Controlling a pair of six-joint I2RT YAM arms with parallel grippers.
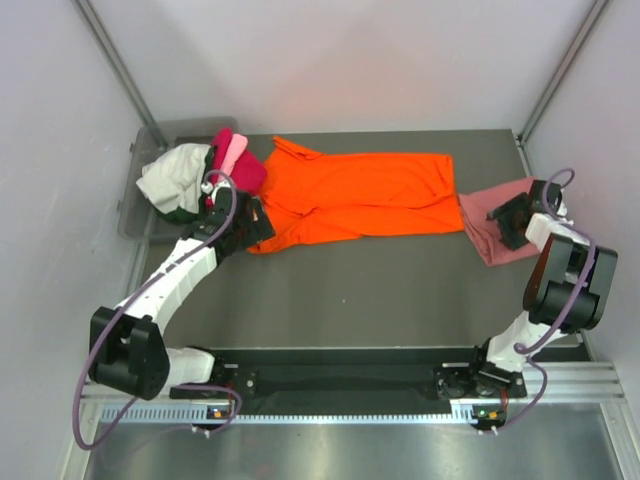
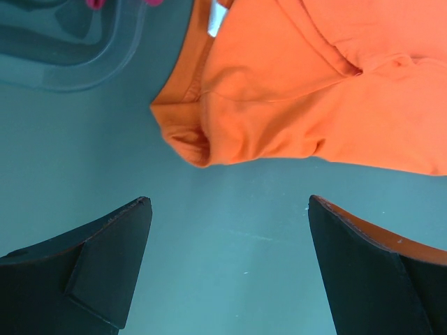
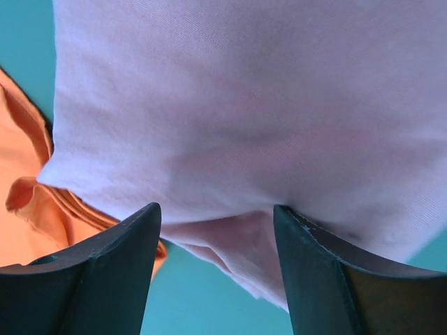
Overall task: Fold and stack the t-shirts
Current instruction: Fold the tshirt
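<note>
A bright orange t-shirt lies spread across the middle of the table, its near sleeve edge just ahead of my left gripper. My left gripper is open over bare table beside the shirt's left lower corner, touching nothing. A folded salmon-pink t-shirt lies at the right, next to the orange hem. My right gripper hangs low over it, its jaws apart astride the near folded edge, not pinching the cloth.
A grey plastic bin stands at the back left, heaped with a white shirt, a magenta one and a light pink one. White walls close in on both sides. Bare table lies in front of the orange shirt.
</note>
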